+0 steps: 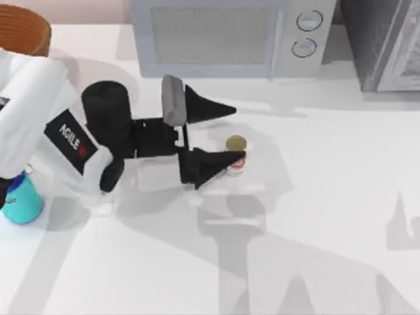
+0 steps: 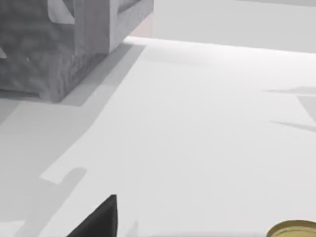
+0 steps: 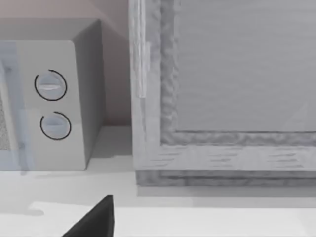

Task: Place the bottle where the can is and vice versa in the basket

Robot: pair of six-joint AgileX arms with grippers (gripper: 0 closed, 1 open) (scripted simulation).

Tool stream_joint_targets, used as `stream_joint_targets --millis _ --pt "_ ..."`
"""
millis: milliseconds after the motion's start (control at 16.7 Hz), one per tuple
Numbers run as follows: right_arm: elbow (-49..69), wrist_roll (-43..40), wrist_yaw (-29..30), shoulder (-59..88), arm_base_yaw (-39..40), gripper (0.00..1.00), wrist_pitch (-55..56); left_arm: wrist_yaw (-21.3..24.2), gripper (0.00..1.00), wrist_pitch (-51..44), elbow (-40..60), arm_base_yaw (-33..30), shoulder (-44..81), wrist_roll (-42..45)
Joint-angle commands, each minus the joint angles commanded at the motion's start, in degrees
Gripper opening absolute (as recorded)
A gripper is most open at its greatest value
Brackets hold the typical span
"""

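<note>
My left claw (image 1: 226, 136) is spread wide and empty around the can (image 1: 235, 155), which stands on the surface in front of the microwave (image 1: 223, 36), so I should centre before closing.

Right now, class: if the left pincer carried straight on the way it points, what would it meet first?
The can. The left pincer points toward the table's right, fingers open, with the can just between their tips; height above it is unclear.
</note>
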Motion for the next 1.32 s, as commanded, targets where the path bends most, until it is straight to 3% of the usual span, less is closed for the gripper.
stream_joint_targets --millis 300,960,1320 --pt "0.0 0.0 0.0 0.0 0.0 1.00 0.0 -12.4 1.00 -13.4 -11.1 5.7 -20.9 0.0" --pt "0.0 0.0 0.0 0.0 0.0 1.00 0.0 -47.5 1.00 -50.6 -44.6 16.5 -99.8 0.4" --pt "0.0 0.0 0.0 0.0 0.0 1.00 0.0 -61.7 1.00 -65.3 -59.8 18.6 -131.0 -0.3"
